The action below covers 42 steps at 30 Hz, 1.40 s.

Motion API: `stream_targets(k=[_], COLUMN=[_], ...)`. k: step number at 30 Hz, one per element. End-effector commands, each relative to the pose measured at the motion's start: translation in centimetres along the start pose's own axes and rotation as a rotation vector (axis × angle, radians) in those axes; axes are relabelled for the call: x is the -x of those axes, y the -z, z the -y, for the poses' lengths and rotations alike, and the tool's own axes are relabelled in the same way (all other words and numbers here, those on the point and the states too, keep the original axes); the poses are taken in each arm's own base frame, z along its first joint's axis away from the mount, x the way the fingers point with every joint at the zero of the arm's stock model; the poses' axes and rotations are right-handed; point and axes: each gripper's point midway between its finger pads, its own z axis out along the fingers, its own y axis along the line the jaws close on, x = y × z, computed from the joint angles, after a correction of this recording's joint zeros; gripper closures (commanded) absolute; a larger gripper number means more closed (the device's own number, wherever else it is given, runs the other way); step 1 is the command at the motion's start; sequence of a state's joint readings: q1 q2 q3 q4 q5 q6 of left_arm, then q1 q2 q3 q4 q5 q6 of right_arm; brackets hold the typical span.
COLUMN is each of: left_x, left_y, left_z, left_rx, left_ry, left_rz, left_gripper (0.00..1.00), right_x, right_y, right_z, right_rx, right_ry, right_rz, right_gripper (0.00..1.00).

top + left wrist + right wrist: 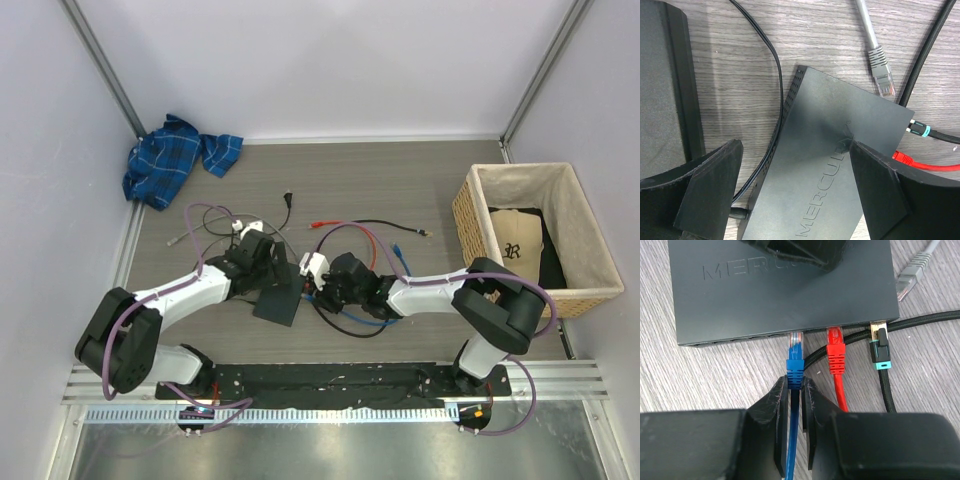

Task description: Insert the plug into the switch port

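The switch (278, 302) is a flat dark grey box lying between the two arms. My left gripper (795, 185) hovers open over its top (830, 165), one finger (710, 185) off its left edge and the other (880, 190) above its right part. My right gripper (795, 385) is shut on the blue plug (795, 357) at its ribbed boot. The plug's clear tip sits at the mouth of a switch port (795, 335) on the near edge. A red plug (835, 347) and a black, teal-banded plug (881, 347) sit in ports to its right.
A loose grey plug (881, 70) lies beyond the switch's far corner. A thin black cord (772, 75) runs along the switch's left side. A wicker basket (590, 290) stands at the right, a blue plaid cloth (170, 160) at the back left, loose cables (370, 225) mid-table.
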<state>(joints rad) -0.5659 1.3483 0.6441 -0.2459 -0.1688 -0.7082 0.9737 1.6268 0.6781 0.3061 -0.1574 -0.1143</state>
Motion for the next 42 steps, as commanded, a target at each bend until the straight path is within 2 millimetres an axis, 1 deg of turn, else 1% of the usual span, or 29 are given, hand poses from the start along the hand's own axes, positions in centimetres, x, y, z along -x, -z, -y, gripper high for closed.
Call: stream_targets(k=[1,8,13,14,16,19,21,22,25,26,28,29,30,31,33,38,42], left_x=[-0.2,-0.6,-1.0,-1.0,-1.3,-1.6,-2.0,-2.1,-2.4,-2.7,-2.7,-2.7,-2.9,-2.9,-3.1,-3.3,-3.5], left_y=[0.0,0.0,0.2,0.2,0.3,0.3,0.3,0.4,0.3,0.4,0.4,0.4,0.3,0.3,0.2,0.1,0.2], left_z=[0.1,0.3,0.9,1.1,1.3,1.5,1.5,1.6,2.0,2.4,2.7,2.7,2.6,2.7,2.8,3.1,3.3], left_rx=[-0.012,-0.029,-0.063,-0.075,-0.089,-0.102,-0.108,-0.112,-0.135,-0.156,-0.169,-0.169,-0.168,-0.169,-0.173,-0.189,-0.2], left_ry=[0.019,0.021,0.037,0.042,0.053,0.067,0.078,0.086,0.119,0.129,0.134,0.134,0.132,0.132,0.13,0.118,0.096], left_rz=[-0.01,-0.025,-0.045,-0.045,-0.051,-0.063,-0.076,-0.079,-0.09,-0.105,-0.109,-0.111,-0.118,-0.121,-0.128,-0.147,-0.163], left_gripper=[0.07,0.07,0.07,0.07,0.08,0.08,0.08,0.08,0.09,0.1,0.11,0.11,0.11,0.11,0.11,0.11,0.11], right_x=[2.9,3.5,4.4,4.9,4.8,5.2,5.8,6.2,7.3,7.1,7.1,6.7,6.4,6.6,6.4,7.2,7.5], right_y=[-0.4,-0.7,-0.9,-0.9,-1.0,-1.2,-1.0,-0.9,-0.4,-0.2,-0.2,-0.2,-0.2,-0.2,-0.2,-0.4,-0.8], right_z=[-0.1,-0.1,-0.2,-0.3,-0.3,-0.3,-0.6,-0.2,-0.2,0.4,0.4,0.9,0.9,0.5,0.5,-0.9,-1.3], right_rx=[-0.004,-0.003,-0.004,-0.004,-0.011,-0.026,-0.035,-0.062,-0.103,-0.145,-0.163,-0.198,-0.212,-0.22,-0.231,-0.169,-0.142], right_ry=[0.011,0.01,0.0,0.005,0.012,0.029,0.037,0.038,0.055,0.071,0.096,0.125,0.153,0.179,0.211,0.234,0.255], right_rz=[0.075,0.096,0.129,0.15,0.157,0.166,0.18,0.19,0.228,0.229,0.236,0.224,0.215,0.223,0.222,0.277,0.284], right_gripper=[0.99,0.99,0.99,0.99,0.99,0.99,0.99,0.99,0.99,0.99,0.99,0.99,0.99,0.99,0.99,0.99,0.99])
